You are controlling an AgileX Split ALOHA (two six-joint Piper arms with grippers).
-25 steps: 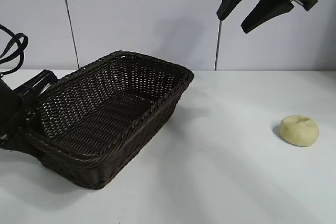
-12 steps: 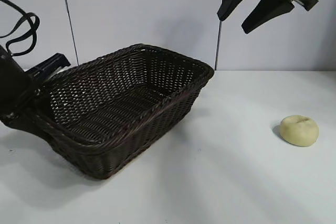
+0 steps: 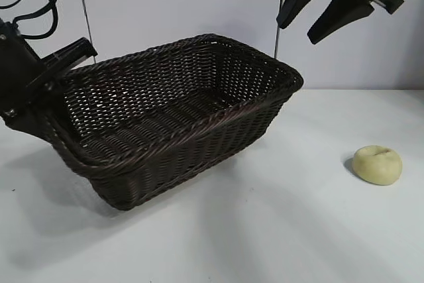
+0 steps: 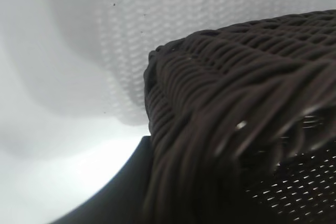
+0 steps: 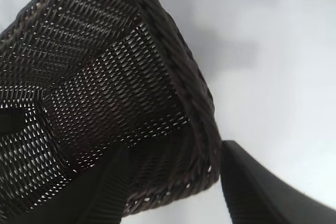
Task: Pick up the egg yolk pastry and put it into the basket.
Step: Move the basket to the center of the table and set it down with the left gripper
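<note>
- Exterior view: we see the basket point(image 3: 179, 117) tilted, its left end raised off the white table point(image 3: 278, 230) and its right end swung toward the middle of the scene.
- We find the left gripper point(image 3: 50, 87) at the far left, pinching the basket's braided rim at its left end; in the left wrist view, that rim point(image 4: 220, 108) fills most of the picture, with one dark finger point(image 4: 121, 187) lying beside it.
- We see the right gripper point(image 3: 317, 6) hanging high above the table, right of centre, its two black fingers spread apart and holding nothing.
- In the right wrist view, we look down past those fingers point(image 5: 252, 187) onto the basket's right end point(image 5: 105, 93) and its open weave.
- We place the egg yolk pastry point(image 3: 377, 164) on the table at the right, well apart from the basket and from both grippers, resting dome-up with a small dimple on top.
</note>
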